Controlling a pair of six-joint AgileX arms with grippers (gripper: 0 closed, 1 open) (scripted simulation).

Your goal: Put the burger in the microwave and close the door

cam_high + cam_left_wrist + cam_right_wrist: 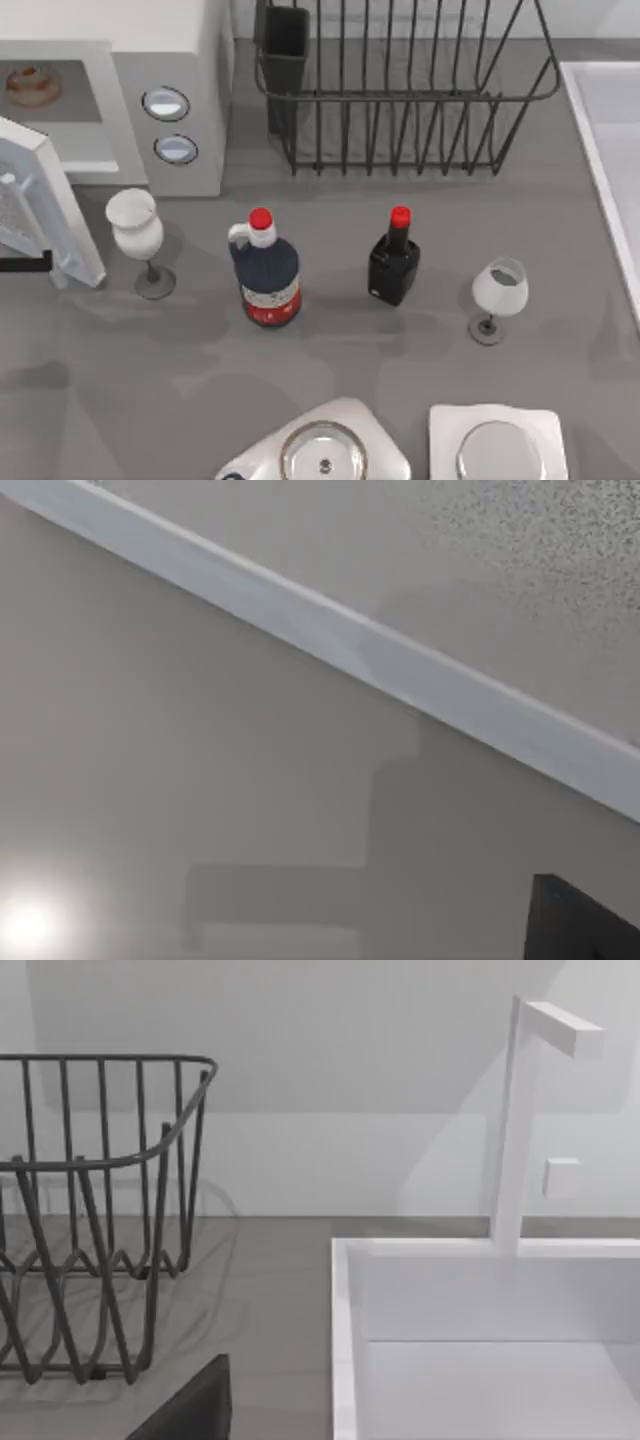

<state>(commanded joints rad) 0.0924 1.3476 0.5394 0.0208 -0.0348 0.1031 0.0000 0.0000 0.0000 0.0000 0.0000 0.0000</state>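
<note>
Microwave: far left corner of the desk.
Door: swung open, at the left edge.
Burger: inside the microwave.
Left and right jaws: cannot tell whether apart or together.

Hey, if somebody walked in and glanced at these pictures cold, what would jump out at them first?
Probably the burger already sitting inside the microwave at the table's far left, with the door swung open toward the front. Next, the two red-capped bottles in the middle, a round dark jug and a black bottle, flanked by two wine glasses. Behind them stands a dark wire dish rack.
</note>
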